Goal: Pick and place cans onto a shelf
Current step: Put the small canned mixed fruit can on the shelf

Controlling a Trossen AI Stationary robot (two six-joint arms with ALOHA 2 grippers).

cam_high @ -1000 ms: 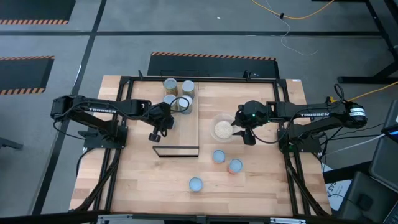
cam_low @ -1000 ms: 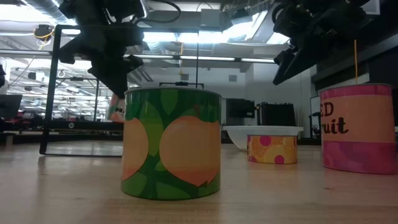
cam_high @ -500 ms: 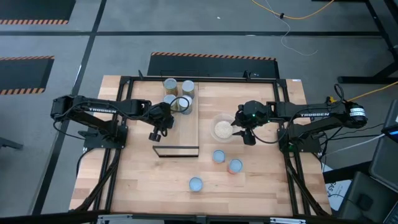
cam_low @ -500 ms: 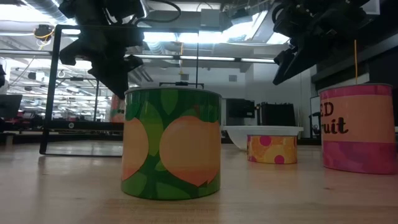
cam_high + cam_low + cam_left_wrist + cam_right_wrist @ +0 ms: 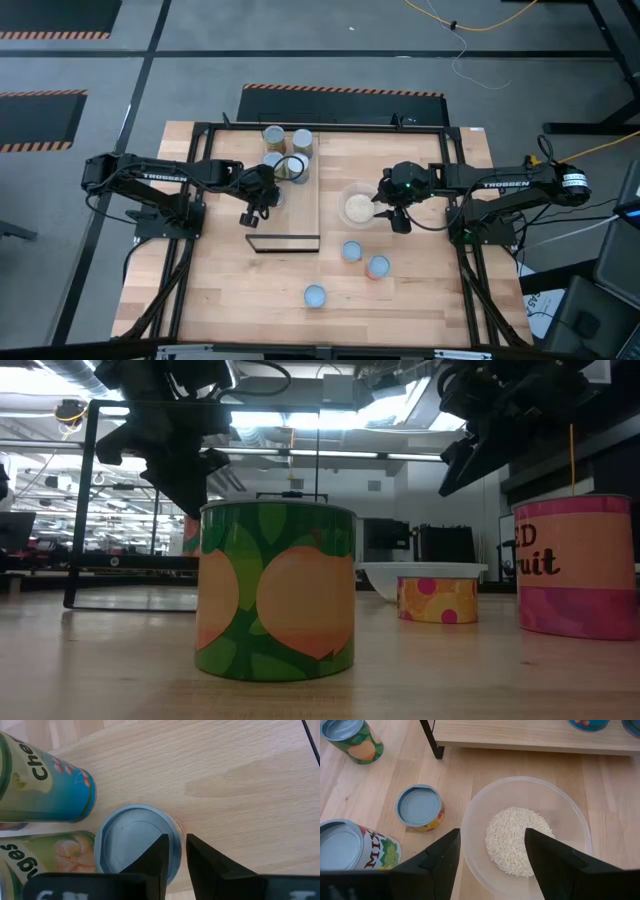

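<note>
Left claw (image 5: 247,217) loosened since; five cans on shelf (image 5: 300,215).

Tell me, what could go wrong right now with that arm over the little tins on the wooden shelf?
The left gripper has one dark finger on the pale-blue lid of a small round can on the light-wood shelf, so lifting away might drag or tip it. The turquoise-labelled can and green-labelled can stand close by and could get bumped. The right gripper waits open above the clear bowl of rice.
</note>
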